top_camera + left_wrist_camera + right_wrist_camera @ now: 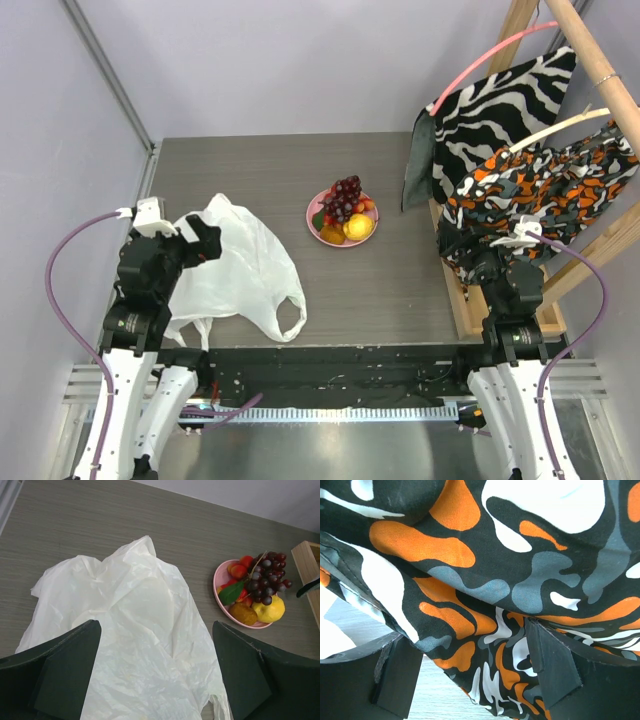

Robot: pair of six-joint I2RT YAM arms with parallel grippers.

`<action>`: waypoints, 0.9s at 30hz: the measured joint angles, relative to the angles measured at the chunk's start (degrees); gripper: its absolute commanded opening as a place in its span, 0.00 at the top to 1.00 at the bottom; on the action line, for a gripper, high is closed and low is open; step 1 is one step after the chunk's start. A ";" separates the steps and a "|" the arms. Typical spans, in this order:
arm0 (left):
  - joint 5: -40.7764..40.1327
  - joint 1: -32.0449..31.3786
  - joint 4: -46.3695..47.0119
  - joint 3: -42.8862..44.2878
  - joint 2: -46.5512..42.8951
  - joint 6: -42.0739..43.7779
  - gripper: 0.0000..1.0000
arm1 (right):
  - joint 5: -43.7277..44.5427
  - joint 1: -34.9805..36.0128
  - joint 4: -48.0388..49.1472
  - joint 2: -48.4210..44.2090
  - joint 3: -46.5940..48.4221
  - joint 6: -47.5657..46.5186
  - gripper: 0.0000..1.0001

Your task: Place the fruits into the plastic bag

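My left hand (155, 630) hangs released over the plastic bag (132, 580), limp and slippery-looking, lying left of the pink plate (218, 580); I'd pinch it by a handle loop (290, 322). The fruits (260, 587), small and probably light, sit heaped on that plate. My right hand (466, 630) gapes too

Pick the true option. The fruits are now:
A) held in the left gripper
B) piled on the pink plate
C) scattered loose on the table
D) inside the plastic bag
B: the fruits sit heaped together on the pink plate, which stands apart from the plastic bag lying flat on the table.
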 measured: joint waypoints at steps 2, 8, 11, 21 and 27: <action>0.26 0.00 0.00 0.00 0.00 0.00 0.00 | -0.17 0.00 0.00 0.00 0.00 0.00 0.13; 0.57 0.00 0.02 0.00 -0.07 -0.02 0.00 | -1.14 0.00 -0.07 -0.33 0.00 0.20 0.15; 1.31 0.00 0.04 0.00 -0.11 -0.11 0.00 | -2.49 0.00 -0.24 -0.96 0.02 0.90 0.16; 4.90 0.00 0.13 -0.02 -0.72 -0.20 0.00 | -13.66 0.00 -9.51 -0.94 6.67 3.04 0.17; 5.79 0.00 0.50 -0.28 -1.01 -0.15 0.00 | -21.33 0.00 -20.17 -0.94 14.56 3.02 0.18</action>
